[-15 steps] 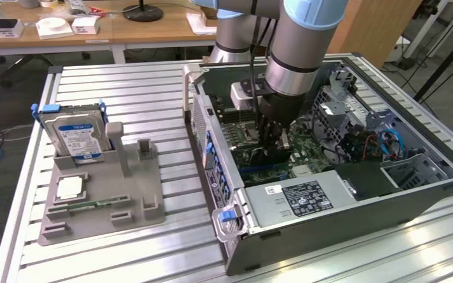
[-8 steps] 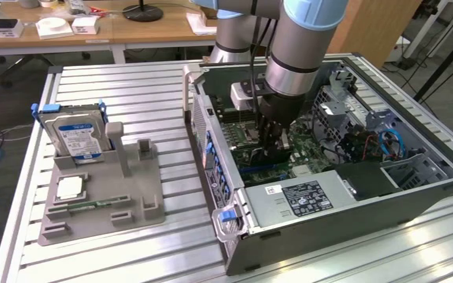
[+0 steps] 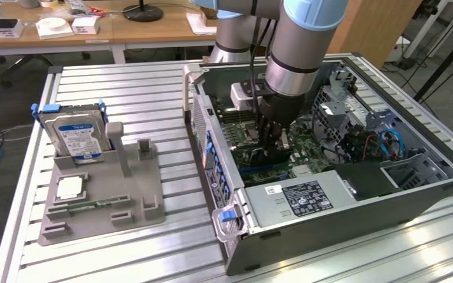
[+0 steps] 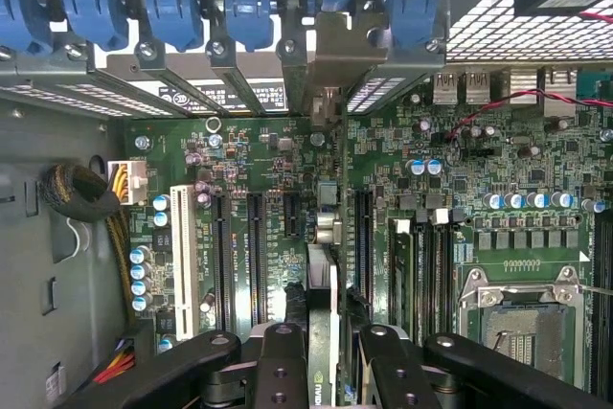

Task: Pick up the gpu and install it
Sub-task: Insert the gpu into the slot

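Pincer (image 4: pixel 326 356) clamped on gpu (image 4: pixel 324 275), card held edge-down over motherboard (image 4: pixel 498 170) slot, bracket end toward case rear slot covers (image 4: pixel 230 74) at 12 o'clock in wrist view, so connector lines up for seating.

On the worktop (image 3: pixel 132 94) stand one open computer case (image 3: pixel 415 194) and one grey holder (image 3: pixel 132 206), the holder carrying one hard drive (image 3: pixel 73 137), one processor chip (image 3: pixel 69 188) and one memory stick (image 3: pixel 92 206), while one end effector (image 3: pixel 270 154) grips one gpu (image 4: pixel 321 332) inside the case.
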Available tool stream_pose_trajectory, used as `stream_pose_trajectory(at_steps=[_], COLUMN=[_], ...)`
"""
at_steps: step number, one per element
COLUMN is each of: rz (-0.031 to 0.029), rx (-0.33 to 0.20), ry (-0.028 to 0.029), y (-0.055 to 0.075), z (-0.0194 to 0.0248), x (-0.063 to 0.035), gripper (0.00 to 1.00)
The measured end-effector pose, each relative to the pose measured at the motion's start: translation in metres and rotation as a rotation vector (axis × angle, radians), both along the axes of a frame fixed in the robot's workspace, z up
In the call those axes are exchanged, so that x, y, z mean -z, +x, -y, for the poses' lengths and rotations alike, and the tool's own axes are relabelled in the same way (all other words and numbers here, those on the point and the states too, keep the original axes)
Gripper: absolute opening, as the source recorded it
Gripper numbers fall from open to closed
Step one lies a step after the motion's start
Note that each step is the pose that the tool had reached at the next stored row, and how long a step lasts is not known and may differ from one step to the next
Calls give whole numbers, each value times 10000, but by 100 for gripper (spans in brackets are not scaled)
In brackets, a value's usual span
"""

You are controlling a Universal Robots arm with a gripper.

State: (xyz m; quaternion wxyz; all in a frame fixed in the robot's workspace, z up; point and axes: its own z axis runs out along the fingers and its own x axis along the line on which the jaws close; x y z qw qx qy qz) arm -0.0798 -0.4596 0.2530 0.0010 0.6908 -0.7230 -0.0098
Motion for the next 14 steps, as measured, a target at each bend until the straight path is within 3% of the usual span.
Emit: stream_pose_trajectory(at_steps=[14], rz=[-4], rx=[2], ry=[-9], y=[0], z=[-13], x=[42], gripper=[26])
